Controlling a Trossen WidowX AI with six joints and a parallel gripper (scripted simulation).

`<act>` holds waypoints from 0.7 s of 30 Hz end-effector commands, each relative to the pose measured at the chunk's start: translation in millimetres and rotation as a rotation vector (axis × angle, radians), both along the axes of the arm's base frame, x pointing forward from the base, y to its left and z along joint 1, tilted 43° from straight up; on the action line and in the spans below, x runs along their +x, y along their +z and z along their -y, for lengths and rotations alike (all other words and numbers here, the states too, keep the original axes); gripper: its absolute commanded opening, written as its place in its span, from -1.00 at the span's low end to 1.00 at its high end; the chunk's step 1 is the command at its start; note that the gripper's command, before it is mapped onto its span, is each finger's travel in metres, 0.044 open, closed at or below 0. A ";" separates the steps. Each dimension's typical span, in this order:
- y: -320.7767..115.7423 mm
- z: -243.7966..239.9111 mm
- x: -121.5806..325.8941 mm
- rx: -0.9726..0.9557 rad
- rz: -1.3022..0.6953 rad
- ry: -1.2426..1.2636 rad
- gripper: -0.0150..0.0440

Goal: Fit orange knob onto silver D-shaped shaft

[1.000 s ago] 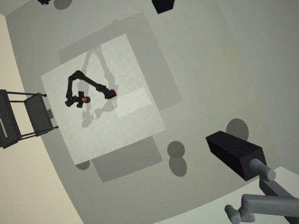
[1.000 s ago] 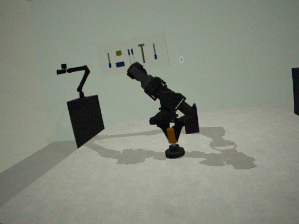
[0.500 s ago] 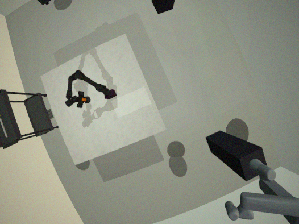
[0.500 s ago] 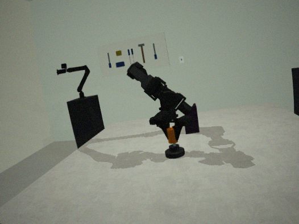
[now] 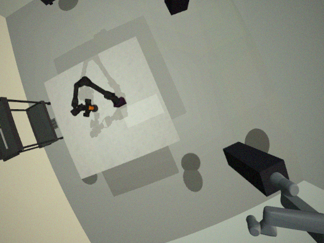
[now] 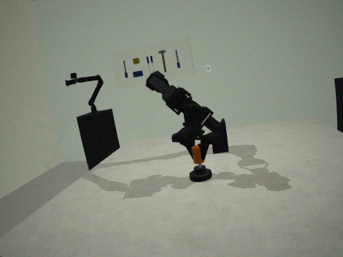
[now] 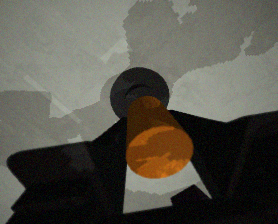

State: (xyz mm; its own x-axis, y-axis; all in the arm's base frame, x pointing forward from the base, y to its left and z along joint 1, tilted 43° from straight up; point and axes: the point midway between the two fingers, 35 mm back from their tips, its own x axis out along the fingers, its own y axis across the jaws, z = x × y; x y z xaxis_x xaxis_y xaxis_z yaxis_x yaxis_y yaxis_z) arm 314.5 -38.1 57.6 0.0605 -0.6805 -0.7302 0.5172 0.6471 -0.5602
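Observation:
The orange knob (image 5: 91, 108) (image 6: 197, 154) (image 7: 160, 152) is held slightly tilted in my gripper (image 6: 198, 156) (image 7: 147, 117), which is shut on it. The round dark pedestal (image 6: 200, 175) (image 7: 131, 85) stands on the table directly below the knob. A short piece of the silver shaft (image 6: 199, 166) shows between the knob's lower end and the pedestal in the exterior view. The knob's bottom is at the shaft's top or partly around it; I cannot tell which. The hole and both flat sides are hidden.
The pale table (image 5: 123, 149) (image 6: 163, 223) carries the arm, whose dark base (image 5: 121, 102) (image 6: 221, 141) stands behind the gripper. A lighter rectangle (image 5: 145, 110) lies beside the base. A chair-like frame (image 5: 41, 123) is at the table's left edge. Arm shadows cross the table.

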 end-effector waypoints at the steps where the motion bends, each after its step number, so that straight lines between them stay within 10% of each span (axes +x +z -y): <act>1: 3.1 -3.0 1.0 0.004 0.033 -0.023 -0.49; 21: 1.4 -1.7 6.8 0.006 0.050 -0.041 -0.49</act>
